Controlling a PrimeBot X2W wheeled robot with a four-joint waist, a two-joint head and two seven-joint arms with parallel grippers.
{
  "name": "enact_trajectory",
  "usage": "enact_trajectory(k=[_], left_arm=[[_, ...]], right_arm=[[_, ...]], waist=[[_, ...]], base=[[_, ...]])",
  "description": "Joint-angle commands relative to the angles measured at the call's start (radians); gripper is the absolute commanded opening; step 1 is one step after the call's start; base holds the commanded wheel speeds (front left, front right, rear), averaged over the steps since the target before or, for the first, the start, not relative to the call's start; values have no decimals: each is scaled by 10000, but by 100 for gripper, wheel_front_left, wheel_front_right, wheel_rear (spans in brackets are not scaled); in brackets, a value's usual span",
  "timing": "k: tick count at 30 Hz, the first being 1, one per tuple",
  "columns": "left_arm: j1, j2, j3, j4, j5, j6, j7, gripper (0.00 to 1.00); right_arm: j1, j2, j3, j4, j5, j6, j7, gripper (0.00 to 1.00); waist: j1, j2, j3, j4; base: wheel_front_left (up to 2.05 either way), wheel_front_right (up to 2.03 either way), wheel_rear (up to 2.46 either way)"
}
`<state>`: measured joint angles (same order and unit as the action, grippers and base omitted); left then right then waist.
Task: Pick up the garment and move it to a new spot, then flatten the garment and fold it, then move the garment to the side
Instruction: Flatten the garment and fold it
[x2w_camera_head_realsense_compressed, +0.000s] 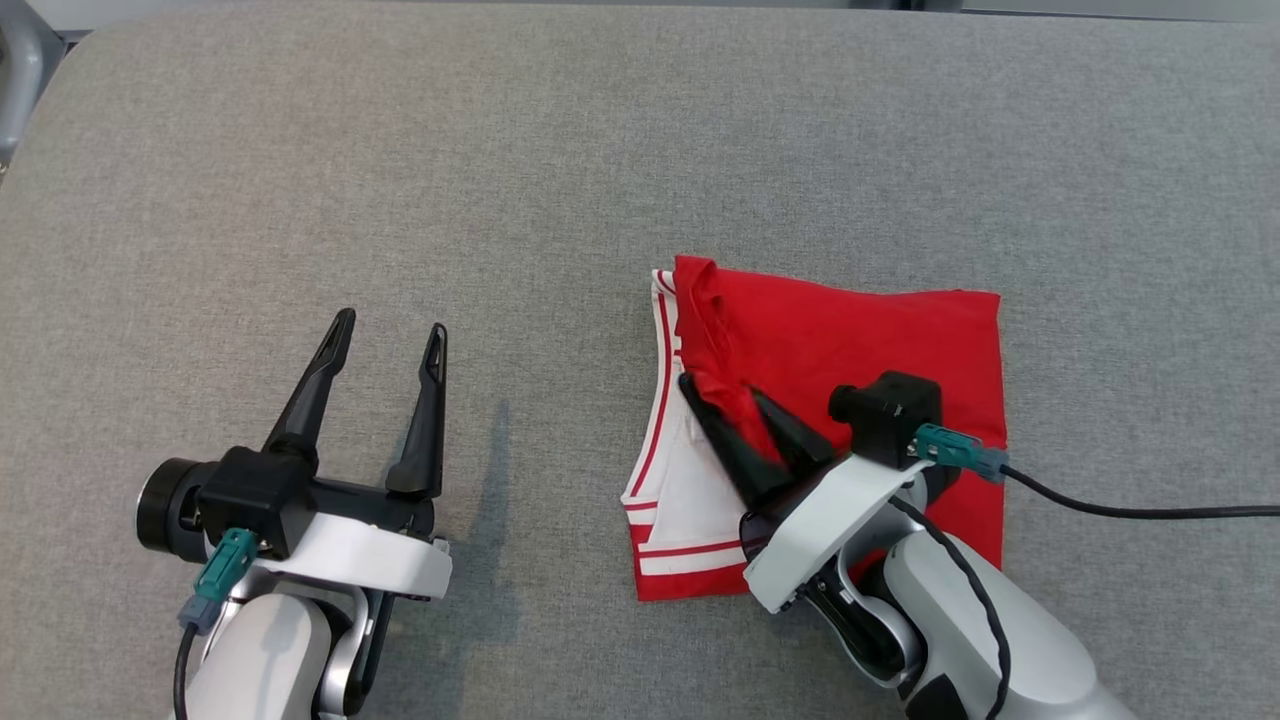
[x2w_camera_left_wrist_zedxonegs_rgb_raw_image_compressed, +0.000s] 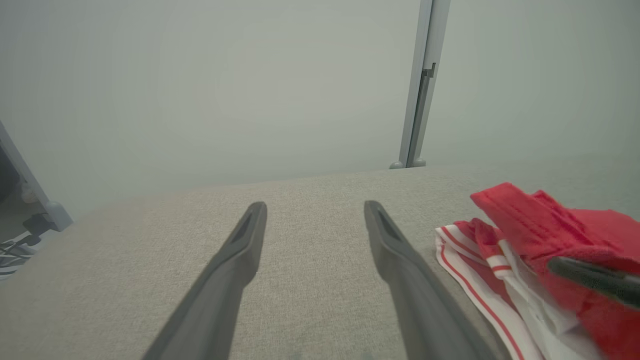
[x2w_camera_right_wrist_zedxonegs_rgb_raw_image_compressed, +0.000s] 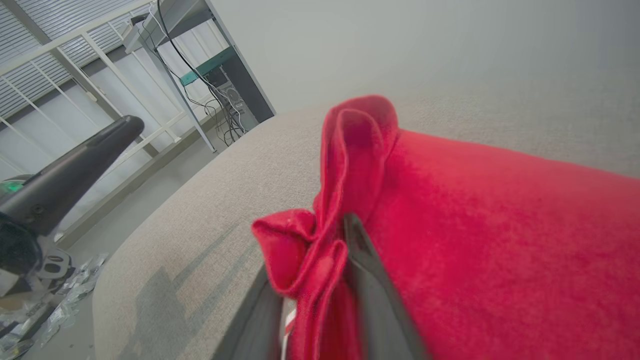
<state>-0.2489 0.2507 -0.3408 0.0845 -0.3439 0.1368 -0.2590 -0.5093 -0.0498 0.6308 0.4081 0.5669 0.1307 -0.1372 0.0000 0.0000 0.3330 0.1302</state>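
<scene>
Two pincers: right pincer (x2w_camera_head_realsense_compressed: 722, 390) nearly closed, pinching a fold of the garment (x2w_camera_head_realsense_compressed: 880, 340); left pincer (x2w_camera_head_realsense_compressed: 391, 322) wide apart, empty.

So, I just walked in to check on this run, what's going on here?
The right end effector has a bunched fold of the red garment between its fingers, near the garment's left edge on the grey padded surface. The left end effector is open, off to the left, clear of the garment.
</scene>
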Motion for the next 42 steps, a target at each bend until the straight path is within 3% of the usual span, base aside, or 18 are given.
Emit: enact_trajectory(k=[1, 11, 14, 18, 20, 30, 42], left_arm=[[-142, 23, 26, 34, 19, -18, -43, 100], [-33, -12, 160, 171, -100, 13, -44, 100], [40, 43, 202, 187, -90, 72, -43, 100], [150, 116, 314, 133, -72, 244, -43, 100], [225, 152, 352, 30, -57, 350, -41, 100], [801, 406, 508, -539, -53, 715, 101, 100], [1586, 670, 461, -998, -66, 860, 268, 100]], right_arm=[[-152, -36, 84, 107, 94, 0, -140, 100], [-201, -42, 38, -458, 2090, 0, -688, 100], [-140, -484, -377, -1041, 2126, -2, -826, 100], [286, -1038, -1547, -1803, 1690, 0, -980, 100], [709, -1338, -2706, -2270, 1147, 0, -998, 100], [2879, -1490, -6194, -3554, -1439, -2, -8, 100], [4294, -877, -6973, -4353, -2682, 0, 693, 100]], waist=[[0, 0, -15, -34], [0, 0, -263, -378], [0, 0, -365, -452], [0, 0, -526, -561], [0, 0, -626, -631], [0, 0, -1162, -841], [0, 0, -2130, -942]], base=[[0, 0, 0], [0, 0, 0], [0, 0, 0], [0, 0, 0], [0, 0, 0], [0, 0, 0], [0, 0, 0]])
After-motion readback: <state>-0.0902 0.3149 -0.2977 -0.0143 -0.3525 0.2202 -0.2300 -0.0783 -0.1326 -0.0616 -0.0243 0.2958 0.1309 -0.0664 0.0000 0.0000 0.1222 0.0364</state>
